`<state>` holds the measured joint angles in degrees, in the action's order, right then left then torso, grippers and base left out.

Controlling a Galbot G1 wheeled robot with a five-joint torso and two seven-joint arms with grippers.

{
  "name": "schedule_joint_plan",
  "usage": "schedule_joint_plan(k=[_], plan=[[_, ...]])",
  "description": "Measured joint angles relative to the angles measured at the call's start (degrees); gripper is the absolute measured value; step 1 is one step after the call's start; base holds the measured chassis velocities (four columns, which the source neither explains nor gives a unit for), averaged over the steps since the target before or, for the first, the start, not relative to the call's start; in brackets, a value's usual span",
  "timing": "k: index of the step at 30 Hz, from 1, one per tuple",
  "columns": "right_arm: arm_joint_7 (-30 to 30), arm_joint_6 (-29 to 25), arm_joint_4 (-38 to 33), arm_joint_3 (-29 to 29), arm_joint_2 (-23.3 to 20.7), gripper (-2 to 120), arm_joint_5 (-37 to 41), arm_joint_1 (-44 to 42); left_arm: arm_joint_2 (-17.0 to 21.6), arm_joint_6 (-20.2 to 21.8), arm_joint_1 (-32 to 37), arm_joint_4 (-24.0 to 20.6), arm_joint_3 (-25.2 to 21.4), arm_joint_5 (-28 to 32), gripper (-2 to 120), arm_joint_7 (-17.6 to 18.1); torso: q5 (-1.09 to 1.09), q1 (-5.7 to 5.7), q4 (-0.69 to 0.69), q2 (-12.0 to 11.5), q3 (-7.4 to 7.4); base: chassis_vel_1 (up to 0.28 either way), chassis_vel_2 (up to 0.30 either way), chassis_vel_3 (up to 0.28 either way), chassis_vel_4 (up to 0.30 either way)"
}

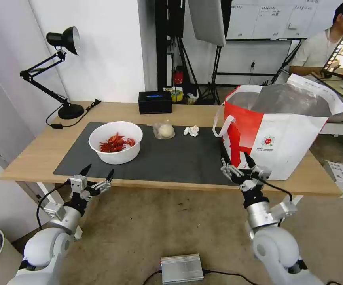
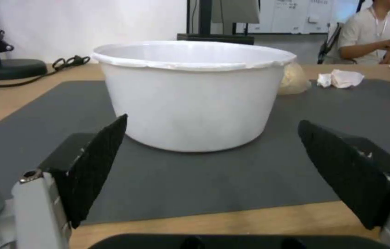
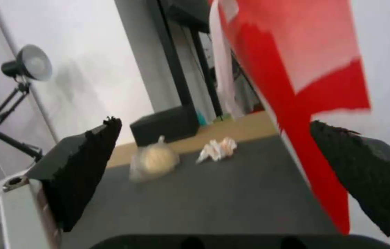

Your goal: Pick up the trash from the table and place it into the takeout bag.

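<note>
A white bowl of red shells (image 1: 116, 141) stands on the left part of the dark grey mat (image 1: 171, 158); its side shows close up in the left wrist view (image 2: 190, 97). To the right of it lie a clear bag with a pale bun (image 1: 164, 130) (image 3: 154, 160) and a crumpled white tissue (image 1: 191, 130) (image 3: 217, 149) (image 2: 340, 78). The takeout bag (image 1: 276, 130) (image 3: 305, 69) stands open at the table's right. My left gripper (image 1: 97, 173) hangs open at the table's front edge, in front of the bowl. My right gripper (image 1: 236, 161) is open at the bag's front left corner.
A black desk lamp (image 1: 62, 59) and its cord occupy the table's (image 1: 33, 150) back left. A black tissue box (image 1: 154, 102) sits at the back edge. A silver box (image 1: 181, 268) lies on the floor in front. A person sits at another desk at the far right.
</note>
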<state>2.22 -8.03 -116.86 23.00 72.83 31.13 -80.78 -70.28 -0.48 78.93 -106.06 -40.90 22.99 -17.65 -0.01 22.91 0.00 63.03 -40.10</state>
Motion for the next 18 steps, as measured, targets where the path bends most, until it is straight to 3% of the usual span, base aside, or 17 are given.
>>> schedule_joint_plan(k=[9, 18], plan=[[-0.1, -1.7, 1.67, -1.86, 2.94, 100, -4.27, -1.9, -0.46, -0.44, 1.08, -0.26, -1.48, 0.68, 100, -0.19, 0.0, 0.0, 0.0, 0.0, 0.0, 0.0, 0.0, 0.0, 0.0], [-0.01, -1.77, 2.47, -3.68, 1.86, 100, -4.58, -1.82, -1.67, -1.63, 2.12, -0.03, -2.58, 0.72, 100, -1.56, 0.01, 0.01, 0.0, 0.0, 0.0, 0.0, 0.0, 0.0, 0.0]])
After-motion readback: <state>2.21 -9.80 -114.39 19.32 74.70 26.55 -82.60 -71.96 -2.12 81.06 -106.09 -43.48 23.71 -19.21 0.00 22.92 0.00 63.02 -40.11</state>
